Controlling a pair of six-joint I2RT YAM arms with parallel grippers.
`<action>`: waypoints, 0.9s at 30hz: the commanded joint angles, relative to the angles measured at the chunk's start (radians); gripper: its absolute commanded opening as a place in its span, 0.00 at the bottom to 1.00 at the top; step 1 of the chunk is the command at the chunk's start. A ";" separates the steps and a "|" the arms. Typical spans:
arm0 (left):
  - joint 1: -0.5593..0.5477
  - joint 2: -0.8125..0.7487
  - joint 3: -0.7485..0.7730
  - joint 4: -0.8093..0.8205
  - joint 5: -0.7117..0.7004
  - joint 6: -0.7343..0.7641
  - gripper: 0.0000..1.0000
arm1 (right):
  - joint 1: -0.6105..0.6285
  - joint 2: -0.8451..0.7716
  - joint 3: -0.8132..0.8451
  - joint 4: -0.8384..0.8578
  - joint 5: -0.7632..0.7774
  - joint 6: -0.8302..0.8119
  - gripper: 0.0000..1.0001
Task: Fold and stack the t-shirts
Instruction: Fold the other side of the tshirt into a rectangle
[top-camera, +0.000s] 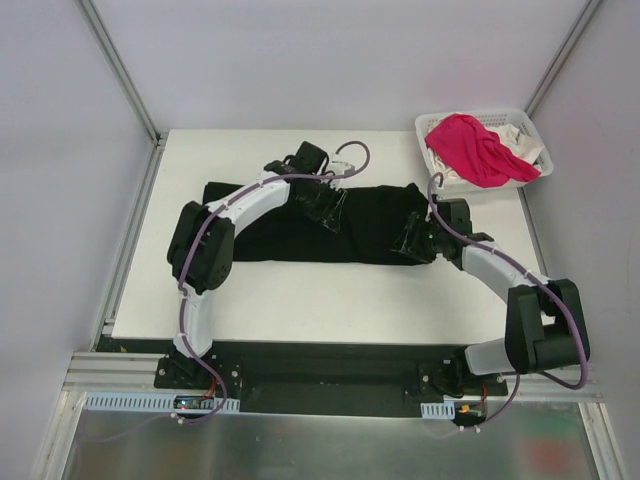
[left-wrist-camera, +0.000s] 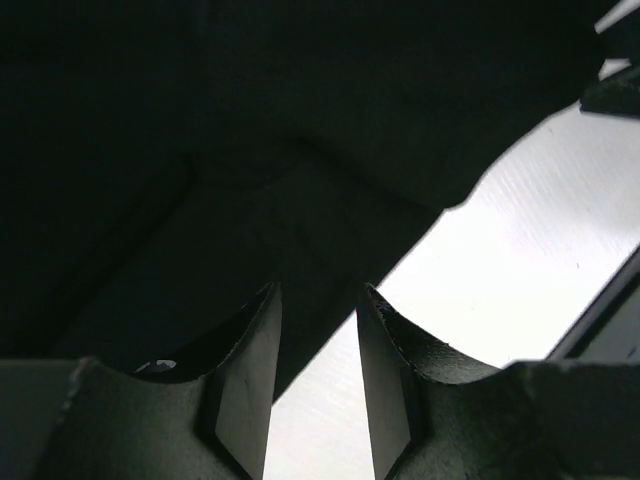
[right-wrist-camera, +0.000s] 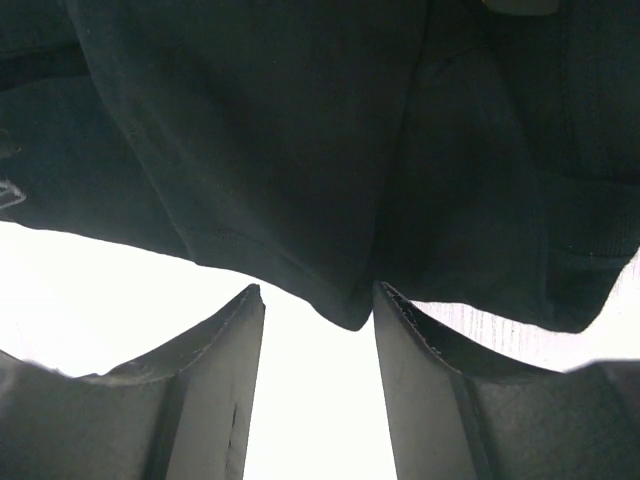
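**Folding time: black t-shirt (top-camera: 285, 238) flat on table (top-camera: 300, 300)**

White table first, biggest of all, holding everything up.

Next in size, the black t-shirt, spread across the middle of the table as one long band. Likely laid flat like that for easy, neat folding. Only plain dark cloth showing, no print.

Then the white basket (top-camera: 538, 148), off at the far right corner. Probably a waiting place for the other shirts. Inside, pink t-shirt (top-camera: 475, 150) heaped on top, with a bit of white t-shirt (top-camera: 503, 137) peeking out beside it. Neither one folded, nothing stacked yet, so early in the job by the look of it.

Smaller again, left gripper (top-camera: 328, 208) (left-wrist-camera: 318, 295), held above the middle of the black cloth. Jaws a little apart, dark cloth in the gap, no firm pinch to be seen.

Right gripper (top-camera: 413, 240) (right-wrist-camera: 317, 290), low at the right end. Jaws parted wider, a corner of cloth poking between the tips, not squeezed. Most likely set at two spots for grabbing together and turning one side over.

In the way: both arms reaching across the shirt itself. Basket near the shirt's far right corner, but not touching.
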 joint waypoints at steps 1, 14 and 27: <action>-0.028 -0.033 -0.058 0.146 -0.117 -0.110 0.35 | -0.016 -0.007 0.006 0.050 -0.028 0.012 0.50; -0.105 -0.094 -0.176 0.240 -0.179 -0.134 0.33 | -0.033 -0.004 -0.014 0.088 -0.059 0.026 0.50; -0.122 -0.074 -0.139 0.251 -0.145 -0.128 0.34 | -0.033 0.089 -0.012 0.160 -0.084 0.056 0.24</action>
